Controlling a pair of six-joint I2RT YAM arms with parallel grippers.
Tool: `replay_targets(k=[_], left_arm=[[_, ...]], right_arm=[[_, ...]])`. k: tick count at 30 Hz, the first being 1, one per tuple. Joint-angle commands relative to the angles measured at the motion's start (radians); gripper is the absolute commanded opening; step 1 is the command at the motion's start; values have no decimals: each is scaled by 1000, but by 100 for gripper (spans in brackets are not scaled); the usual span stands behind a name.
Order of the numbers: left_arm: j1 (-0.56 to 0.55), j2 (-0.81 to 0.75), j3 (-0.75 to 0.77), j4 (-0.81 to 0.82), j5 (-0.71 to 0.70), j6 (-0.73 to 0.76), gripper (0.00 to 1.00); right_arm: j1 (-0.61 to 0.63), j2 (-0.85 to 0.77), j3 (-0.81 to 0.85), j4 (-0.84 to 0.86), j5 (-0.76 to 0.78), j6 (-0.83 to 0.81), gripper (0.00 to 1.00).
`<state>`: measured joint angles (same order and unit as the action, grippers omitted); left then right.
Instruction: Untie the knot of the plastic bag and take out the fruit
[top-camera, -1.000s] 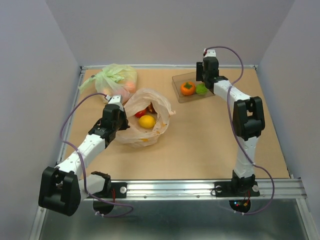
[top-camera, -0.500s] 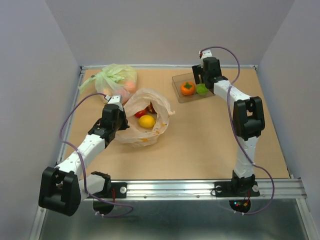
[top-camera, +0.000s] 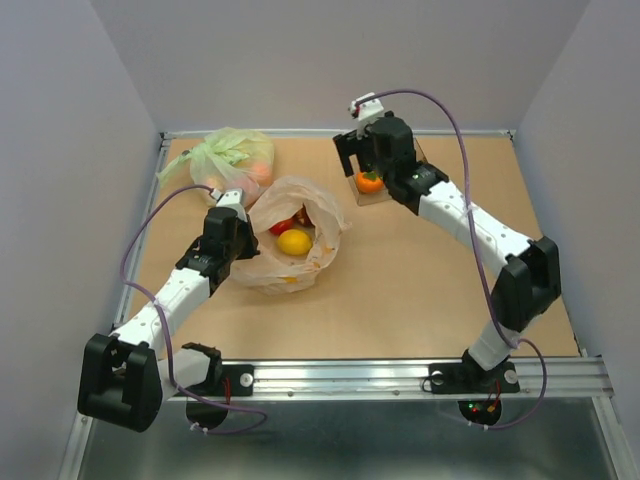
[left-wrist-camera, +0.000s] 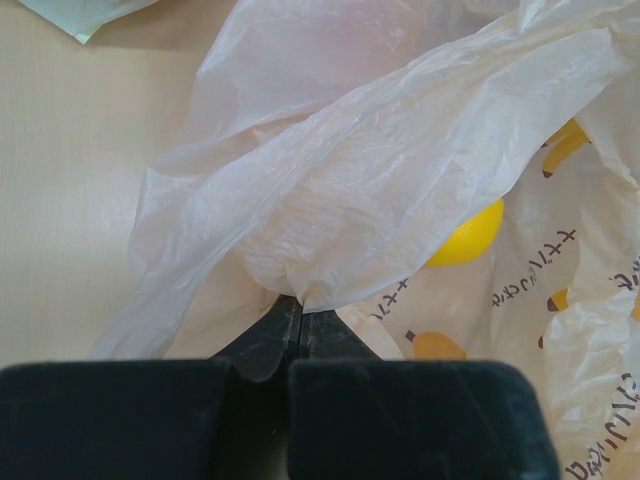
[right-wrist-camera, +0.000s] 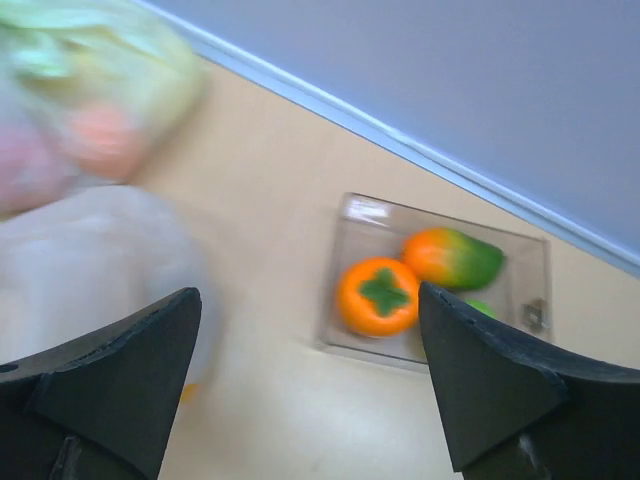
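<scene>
The pale peach plastic bag (top-camera: 300, 262) lies left of centre with its mouth gaping, and the knot is not in view. Fruit shows inside: a yellow lemon (top-camera: 294, 242) and a red piece (top-camera: 281, 227). My left gripper (top-camera: 243, 240) is shut on the bag's near-left film (left-wrist-camera: 400, 170), its tips (left-wrist-camera: 298, 305) pinching a fold, with the lemon (left-wrist-camera: 470, 238) just behind. My right gripper (top-camera: 358, 168) hangs open and empty above the table, between the bag and the clear box (right-wrist-camera: 340, 250). That box holds an orange fruit with a green cap (right-wrist-camera: 378, 296) and an orange-green one (right-wrist-camera: 455, 258).
A smaller green bag (top-camera: 230, 155) with pinkish fruit sits at the back left, blurred in the right wrist view (right-wrist-camera: 90, 60). Grey walls close the table on three sides. A metal rail (top-camera: 400, 375) runs along the near edge.
My right arm has swung left from over the clear box toward the peach bag, its jaws wide. The left arm and the bag have not moved.
</scene>
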<state>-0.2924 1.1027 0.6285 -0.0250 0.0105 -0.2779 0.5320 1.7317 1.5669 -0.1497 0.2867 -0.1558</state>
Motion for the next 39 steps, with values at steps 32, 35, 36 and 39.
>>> replay_targets(k=[32,35,36,39], left_arm=[[4,-41,14,45,51,2,0],[6,-44,14,45,46,5,0],[6,-44,13,45,43,6,0],[6,-43,14,45,45,6,0]], right_arm=[[384,354,68,-28,36,387,93],[379,393,68,-5,14,389,94],[378,396,65,13,9,387,93],[379,407,56,41,-14,375,90]])
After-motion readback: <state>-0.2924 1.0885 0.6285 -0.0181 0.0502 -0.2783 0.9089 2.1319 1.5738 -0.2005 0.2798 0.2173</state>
